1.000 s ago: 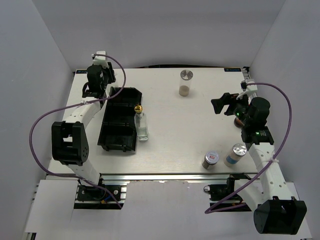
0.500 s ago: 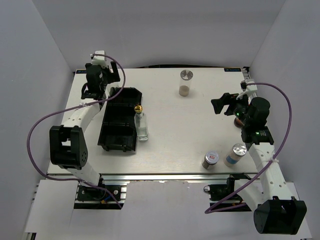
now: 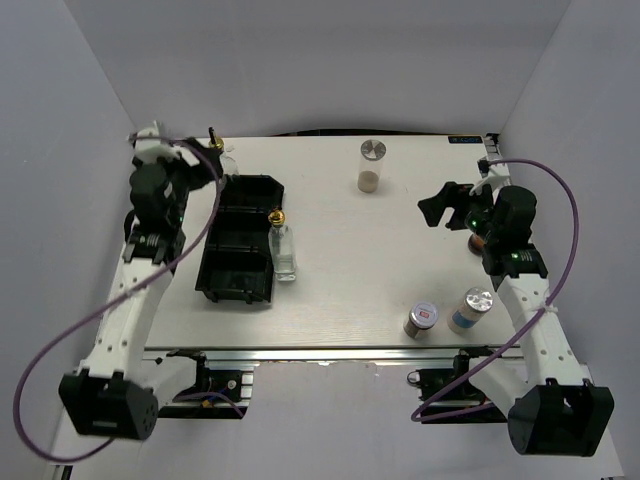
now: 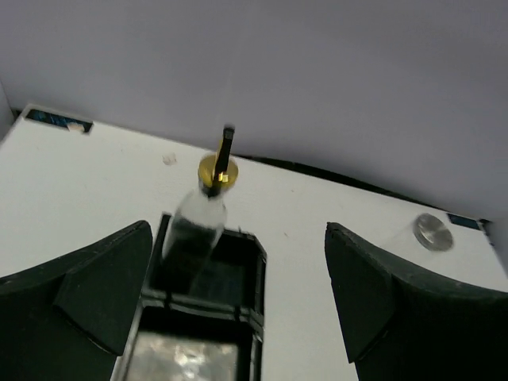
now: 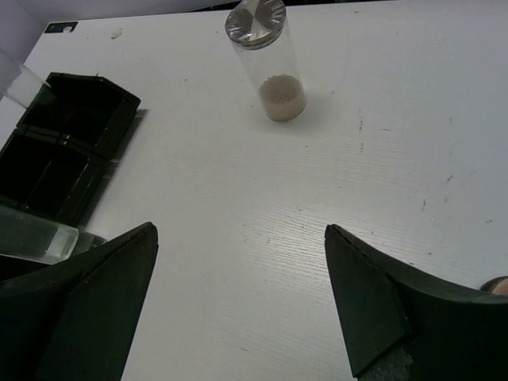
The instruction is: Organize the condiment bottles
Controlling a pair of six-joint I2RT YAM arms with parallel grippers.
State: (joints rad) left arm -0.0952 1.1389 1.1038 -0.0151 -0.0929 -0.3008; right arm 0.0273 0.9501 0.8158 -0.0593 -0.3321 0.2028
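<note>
A clear glass bottle with a gold pourer (image 4: 196, 225) leans in the far compartment of the black tray (image 4: 258, 274), also seen in the top view as the bottle (image 3: 222, 156). My left gripper (image 4: 238, 230) is open and drawn back from it, apart; in the top view the left gripper (image 3: 197, 168) is left of the tray (image 3: 207, 262). A second glass bottle (image 3: 284, 250) stands against the tray's right side. The beige shaker (image 5: 268, 67) stands ahead of my open, empty right gripper (image 5: 240, 228). The red-label shaker (image 3: 421, 319) and blue-white shaker (image 3: 472, 309) stand front right.
A dark jar (image 3: 477, 243) is mostly hidden behind the right arm, close to the table's right edge. The tray's near compartments show nothing in them. Grey walls close in the table on the left, back and right. Purple cables loop off both arms.
My left gripper opened and let go of the gold-topped bottle at the tray's far end. The left arm then swung back to the left. The right arm barely shifted.
</note>
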